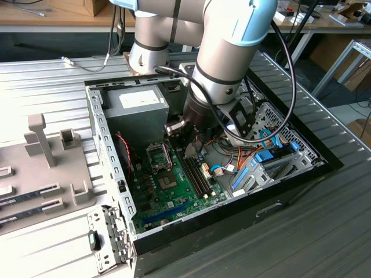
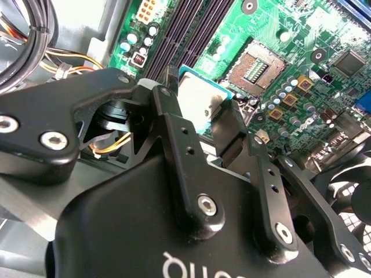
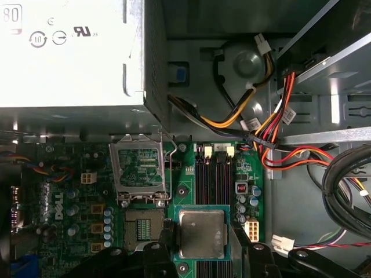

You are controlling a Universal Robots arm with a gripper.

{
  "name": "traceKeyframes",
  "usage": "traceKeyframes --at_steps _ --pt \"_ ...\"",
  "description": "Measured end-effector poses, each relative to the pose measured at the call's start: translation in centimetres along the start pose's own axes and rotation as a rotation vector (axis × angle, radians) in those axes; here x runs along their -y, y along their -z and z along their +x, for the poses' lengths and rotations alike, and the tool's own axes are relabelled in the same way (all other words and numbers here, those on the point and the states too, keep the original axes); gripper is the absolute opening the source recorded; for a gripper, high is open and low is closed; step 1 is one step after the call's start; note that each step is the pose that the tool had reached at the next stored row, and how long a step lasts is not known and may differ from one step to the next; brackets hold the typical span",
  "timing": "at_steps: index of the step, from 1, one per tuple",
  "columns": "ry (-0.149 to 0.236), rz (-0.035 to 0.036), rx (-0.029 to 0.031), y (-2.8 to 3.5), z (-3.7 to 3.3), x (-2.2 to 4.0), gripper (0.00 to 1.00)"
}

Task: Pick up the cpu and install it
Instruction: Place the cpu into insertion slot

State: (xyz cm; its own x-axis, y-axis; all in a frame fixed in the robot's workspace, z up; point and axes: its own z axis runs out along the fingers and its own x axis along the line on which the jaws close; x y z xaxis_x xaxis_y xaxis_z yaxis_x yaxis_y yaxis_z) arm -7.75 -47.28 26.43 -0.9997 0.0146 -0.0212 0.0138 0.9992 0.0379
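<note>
In both wrist views my gripper (image 3: 202, 246) (image 2: 200, 98) is shut on the cpu (image 3: 202, 231) (image 2: 197, 92), a small square chip with a silver-grey top and a thin green rim. Black fingers (image 3: 166, 234) press on two opposite edges. The chip hangs flat above the dark memory slots (image 3: 214, 174), just beside the open cpu socket (image 3: 142, 227) (image 2: 255, 65). The socket's metal lid (image 3: 139, 171) stands raised. In the exterior view the arm's wrist (image 1: 206, 113) reaches down into the open computer case, next to the socket (image 1: 169, 182).
A silver power supply (image 3: 69, 52) (image 1: 142, 104) sits beside the socket. A bundle of red, yellow and black cables (image 3: 261, 127) runs past the memory slots. A black fan (image 2: 353, 202) lies close to the gripper. A grey fixture (image 1: 46, 150) stands outside the case.
</note>
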Motion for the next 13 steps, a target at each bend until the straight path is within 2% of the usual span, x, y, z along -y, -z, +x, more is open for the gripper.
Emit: traceKeyframes --at_steps 11,12,13 --pt "0.000 0.0000 0.0000 -0.43 0.01 0.02 0.47" --pt "0.000 0.0000 0.0001 -1.51 0.03 0.27 0.47" --pt "0.000 0.0000 0.0000 -1.99 0.03 0.81 0.47"
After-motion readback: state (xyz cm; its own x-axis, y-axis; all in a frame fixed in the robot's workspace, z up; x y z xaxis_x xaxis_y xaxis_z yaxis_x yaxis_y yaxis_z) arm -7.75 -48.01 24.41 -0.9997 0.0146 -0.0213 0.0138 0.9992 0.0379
